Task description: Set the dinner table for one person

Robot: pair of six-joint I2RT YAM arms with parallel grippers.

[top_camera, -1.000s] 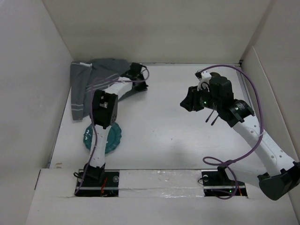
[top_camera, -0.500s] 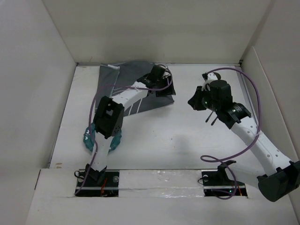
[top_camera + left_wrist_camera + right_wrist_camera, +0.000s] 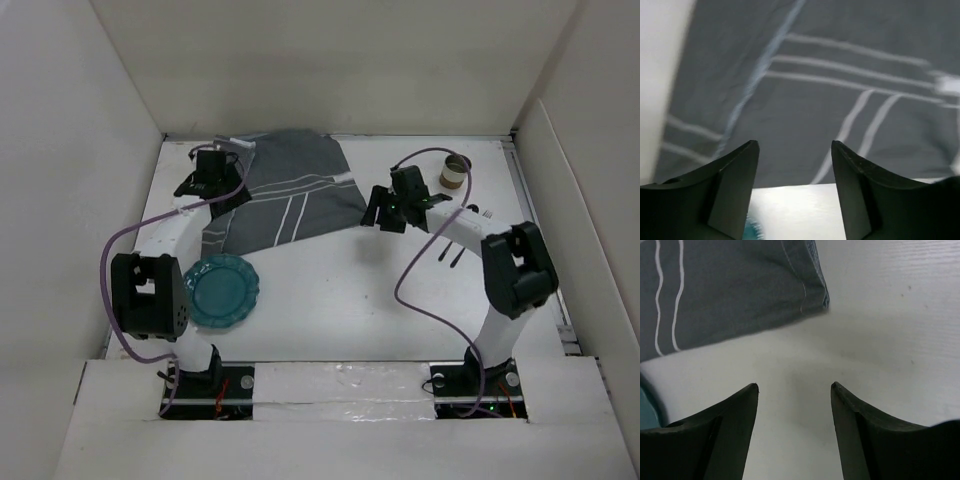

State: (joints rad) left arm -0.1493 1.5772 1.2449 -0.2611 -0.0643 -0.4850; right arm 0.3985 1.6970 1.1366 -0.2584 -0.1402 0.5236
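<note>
White dinner table (image 3: 330, 310) spreads beneath us; left gripper (image 3: 795, 147) and right gripper (image 3: 794, 388) gape empty at the placemat (image 3: 285, 195) edges. We'd tug it square before fetching the plate (image 3: 225, 290).

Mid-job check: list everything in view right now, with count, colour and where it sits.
dinner table: one, white, fills the floor of the view
placemat: one, dark grey with thin white stripes, spread at far left-centre
plate: one, teal, near left, just short of the placemat's near-left corner
cup: one, tan, far right, behind the right arm
thin sticks: two, dark, right of centre beside the right arm; too small to identify
cables: two, purple, one looping off each arm
left gripper: black, open, empty, over the placemat's left part
right gripper: black, open, empty, over bare table off the placemat's right corner
</note>
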